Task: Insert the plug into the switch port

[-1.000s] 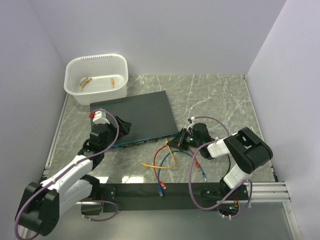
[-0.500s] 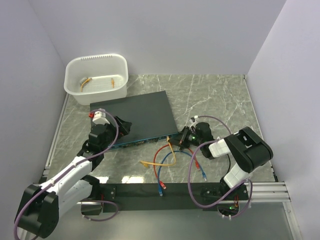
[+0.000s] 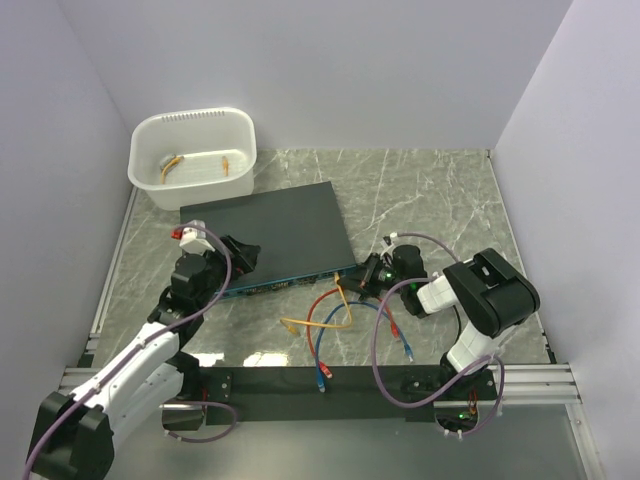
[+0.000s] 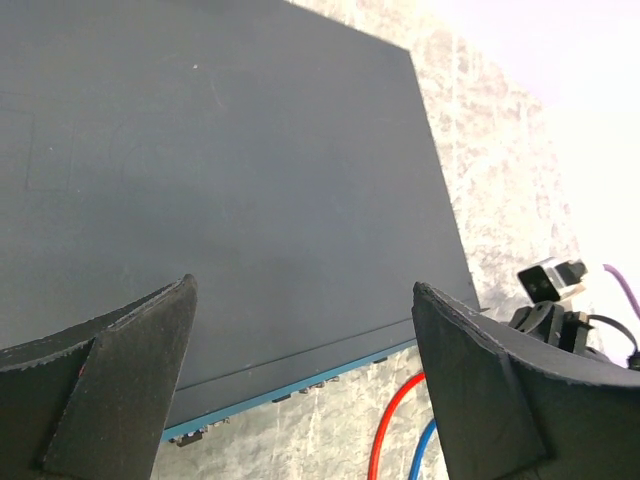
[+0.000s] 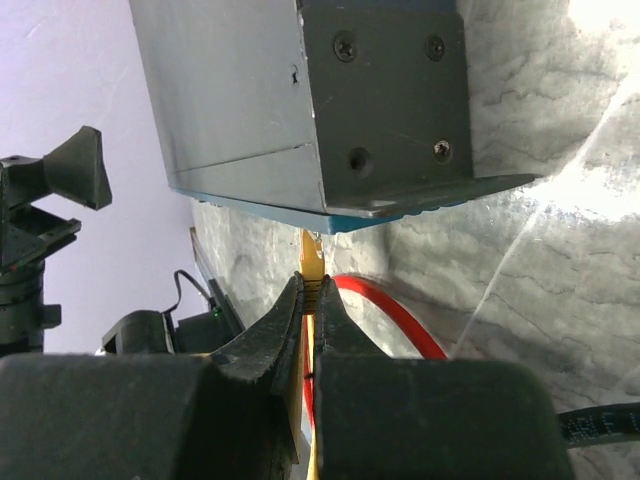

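The plug (image 5: 311, 257), a yellow one on a yellow cable (image 3: 335, 322), sticks out just ahead of the right gripper (image 5: 308, 292), whose fingers are pinched tight on it. Its tip points at the teal face (image 5: 250, 203) of the switch (image 3: 270, 232) and sits close below that face's edge, near the corner of the box. From the right wrist view the face is seen almost edge-on, so the switch port itself cannot be picked out there. In the left wrist view the row of ports (image 4: 305, 387) shows as small dark notches along the teal strip, below and ahead of the left fingers.

The plug looks picked up and brought to the face but not seated. Lining it up with a socket and pushing it home is what seems left.

The left gripper (image 4: 300, 290) hangs over the switch's black top with its jaws spread wide, holding nothing. It may be placed to steady the box.

In front of and beside the right gripper, a red cable (image 3: 318, 308) and a blue cable (image 3: 392, 322) lie loose on the marble table (image 3: 420, 190). A white tub (image 3: 190, 122) stands well beyond the left gripper.
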Tool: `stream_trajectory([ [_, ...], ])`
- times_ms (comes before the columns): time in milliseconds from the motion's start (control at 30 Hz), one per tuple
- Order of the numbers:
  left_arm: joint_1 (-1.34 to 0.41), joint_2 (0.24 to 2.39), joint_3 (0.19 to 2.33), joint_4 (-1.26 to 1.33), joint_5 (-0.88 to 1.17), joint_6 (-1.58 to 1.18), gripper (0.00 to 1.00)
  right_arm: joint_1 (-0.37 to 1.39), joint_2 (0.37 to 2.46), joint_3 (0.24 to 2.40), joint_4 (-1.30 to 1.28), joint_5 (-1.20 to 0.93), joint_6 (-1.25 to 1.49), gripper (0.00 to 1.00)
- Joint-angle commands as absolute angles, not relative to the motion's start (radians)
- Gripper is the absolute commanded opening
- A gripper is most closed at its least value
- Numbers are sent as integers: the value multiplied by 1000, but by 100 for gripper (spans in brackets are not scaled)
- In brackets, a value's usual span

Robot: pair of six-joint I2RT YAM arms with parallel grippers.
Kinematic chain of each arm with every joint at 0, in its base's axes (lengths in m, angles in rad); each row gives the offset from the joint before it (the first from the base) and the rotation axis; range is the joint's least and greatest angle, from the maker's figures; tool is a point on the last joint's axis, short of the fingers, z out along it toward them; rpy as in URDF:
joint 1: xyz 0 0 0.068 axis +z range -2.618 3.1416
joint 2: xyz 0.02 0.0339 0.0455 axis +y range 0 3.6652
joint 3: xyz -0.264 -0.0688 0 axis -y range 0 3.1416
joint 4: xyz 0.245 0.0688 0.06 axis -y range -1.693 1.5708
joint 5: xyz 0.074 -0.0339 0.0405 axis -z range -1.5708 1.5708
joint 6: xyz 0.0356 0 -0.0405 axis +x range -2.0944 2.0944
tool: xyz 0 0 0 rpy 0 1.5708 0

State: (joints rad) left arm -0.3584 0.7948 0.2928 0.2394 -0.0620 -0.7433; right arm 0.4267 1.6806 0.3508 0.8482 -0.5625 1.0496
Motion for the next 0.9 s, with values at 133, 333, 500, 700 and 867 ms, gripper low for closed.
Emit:
stream_trajectory([
  [133,-356,741,265,224,-81,-727,95,382,1674,344,942,-575,1077,0],
  [333,-356,759,267,239,-78,-726,95,359,1729,365,1048,-627,1146,0],
  [500,-354,767,261,250,-77,-732,95,359,1837,368,1246,-669,1270,0],
  [700,-356,758,253,244,-80,-729,95,359,1957,345,1526,-676,1419,0],
  [867,-354,747,253,239,-81,-726,95,359,2037,322,1722,-657,1511,0],
])
